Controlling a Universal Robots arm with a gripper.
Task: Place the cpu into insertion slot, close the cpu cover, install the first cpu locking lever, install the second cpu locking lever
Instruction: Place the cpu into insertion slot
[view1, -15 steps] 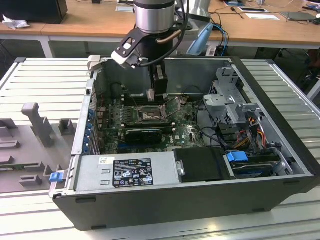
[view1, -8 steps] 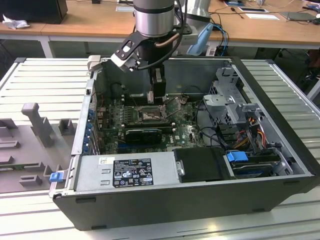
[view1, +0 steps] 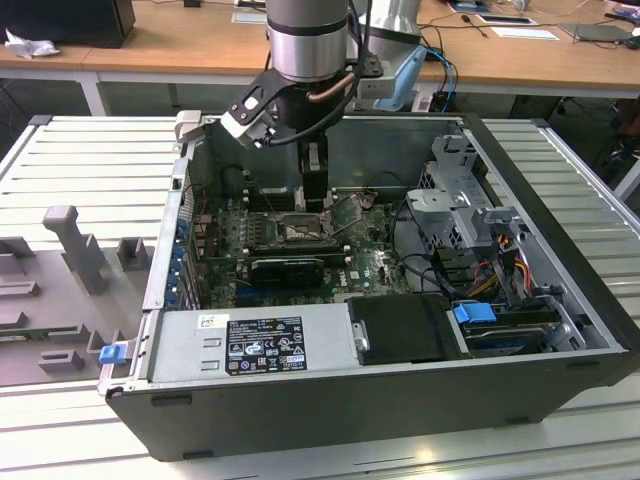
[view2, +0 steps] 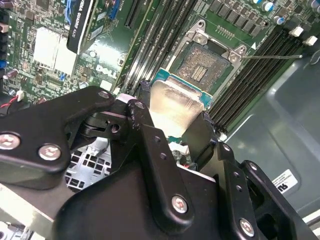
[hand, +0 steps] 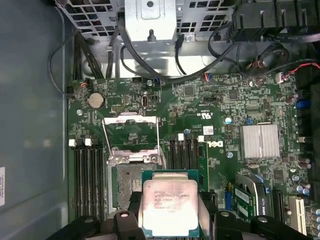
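My gripper (hand: 170, 222) is shut on the cpu (hand: 170, 206), a flat square chip with a pale silver top, gripped by two opposite edges. The cpu (view2: 172, 106) hangs just above the board beside the insertion slot (view2: 202, 65), overlapping its near edge and not seated. The dark square insertion slot (hand: 125, 186) lies bare. The cpu cover (hand: 131, 136), a thin silvery frame with a square window, is swung open flat off the slot. A thin lever wire (view2: 275, 56) stands released beside it. In the exterior view my gripper (view1: 316, 203) reaches down into the case over the insertion slot (view1: 300, 232).
The green motherboard (hand: 210, 107) lies inside an open computer case (view1: 560, 300). Long black memory slots (hand: 90, 170) flank the socket. A silver finned heatsink (hand: 260, 141), a graphics card (view1: 290, 268), loose cables (hand: 240, 60), a drive cage (view1: 460, 200) and the power supply (view1: 250, 345) surround it.
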